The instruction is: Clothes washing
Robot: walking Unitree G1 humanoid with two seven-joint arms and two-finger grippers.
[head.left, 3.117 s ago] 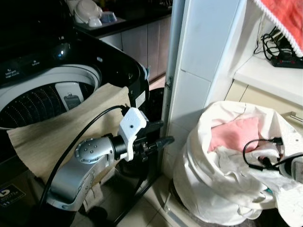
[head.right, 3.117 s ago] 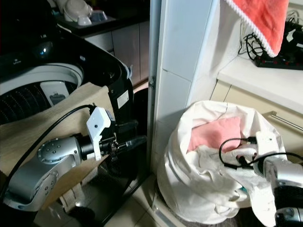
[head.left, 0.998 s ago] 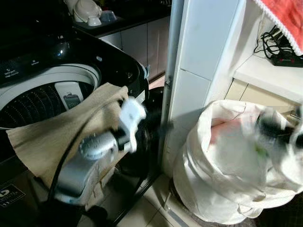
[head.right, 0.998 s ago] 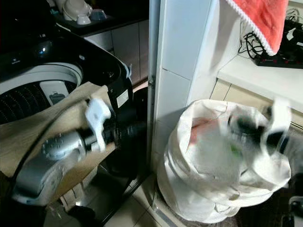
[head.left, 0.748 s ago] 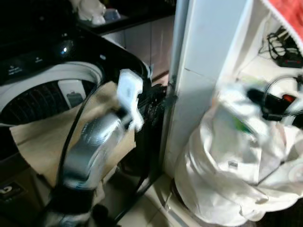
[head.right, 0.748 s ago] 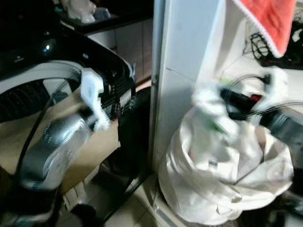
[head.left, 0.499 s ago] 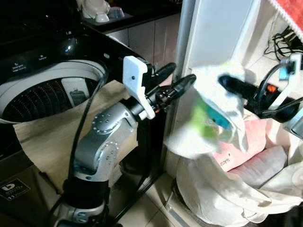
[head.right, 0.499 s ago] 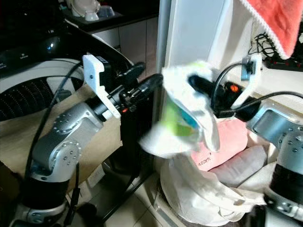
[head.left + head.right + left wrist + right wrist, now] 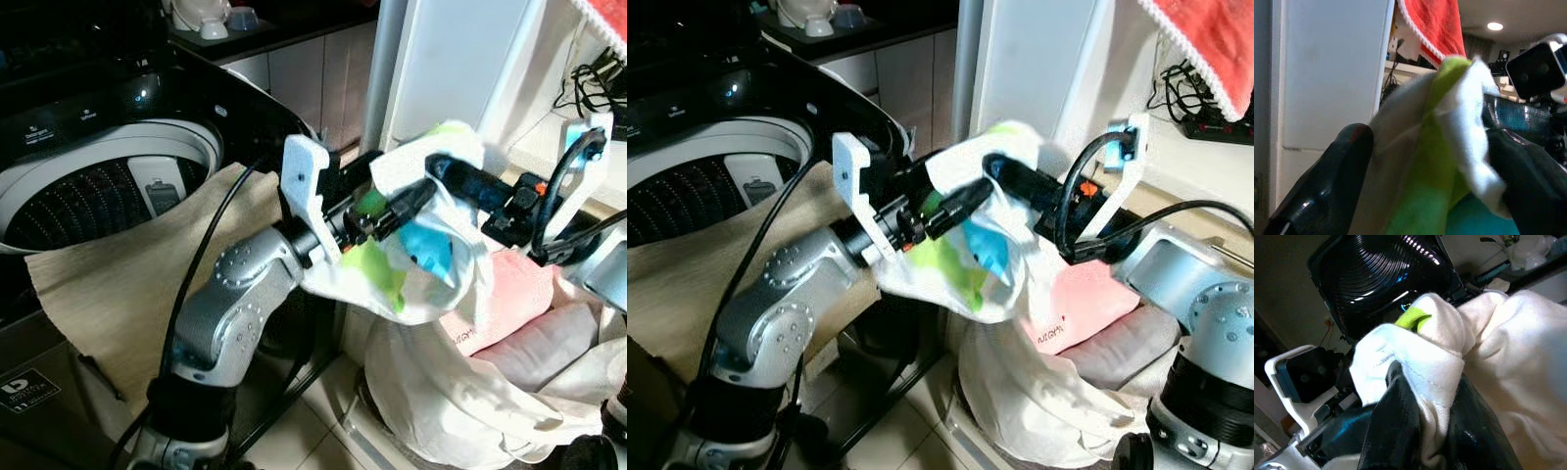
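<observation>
Both grippers, left [image 9: 965, 201] and right [image 9: 1004, 168], are clamped on a white shirt [image 9: 965, 259] with green and blue print. It's held up between the washer [image 9: 715, 147] and the laundry bag [image 9: 1038, 392].

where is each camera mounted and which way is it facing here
Left and right eye views: on the head, looking forward and down at the washing machine, laundry bag and both silver arms.
Left wrist view: along the left gripper, toward the white-green garment.
Right wrist view: along the right gripper, toward the machine.
All share the garment, pinched by both grippers.
</observation>
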